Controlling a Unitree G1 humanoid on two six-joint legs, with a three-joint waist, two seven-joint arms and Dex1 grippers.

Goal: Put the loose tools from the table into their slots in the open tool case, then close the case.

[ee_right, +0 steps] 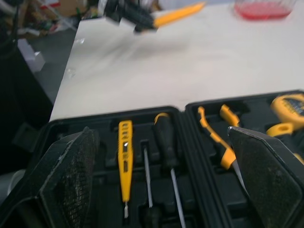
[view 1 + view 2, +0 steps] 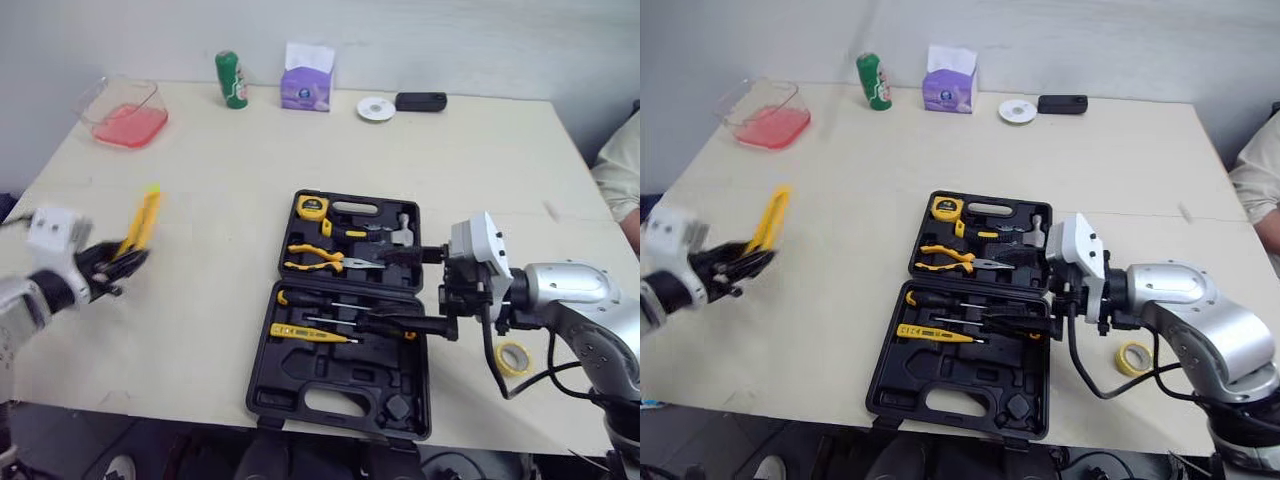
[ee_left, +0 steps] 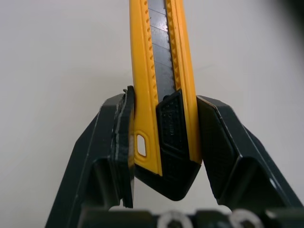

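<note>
The open black tool case [image 2: 340, 405] lies at the table's middle front. It holds a tape measure [image 2: 312, 207], pliers [image 2: 318, 258], screwdrivers [image 2: 335, 300] and a yellow tester [image 2: 300, 332]. My left gripper [image 2: 112, 264] is at the table's left edge, shut on a yellow utility knife [image 2: 142, 220]; its handle end sits between the fingers [image 3: 118, 128] and its blade end points away. My right gripper [image 2: 402, 290] stands open over the case's right side, one finger over each half, with nothing between its fingers [image 1: 71, 175]. A yellow tape roll [image 2: 513, 357] lies right of the case.
Along the far edge stand a clear box with red contents [image 2: 125, 115], a green can [image 2: 231, 80], a purple tissue box [image 2: 308, 80], a white disc [image 2: 376, 108] and a black device [image 2: 420, 101]. A person's sleeve [image 2: 622, 170] shows at the right edge.
</note>
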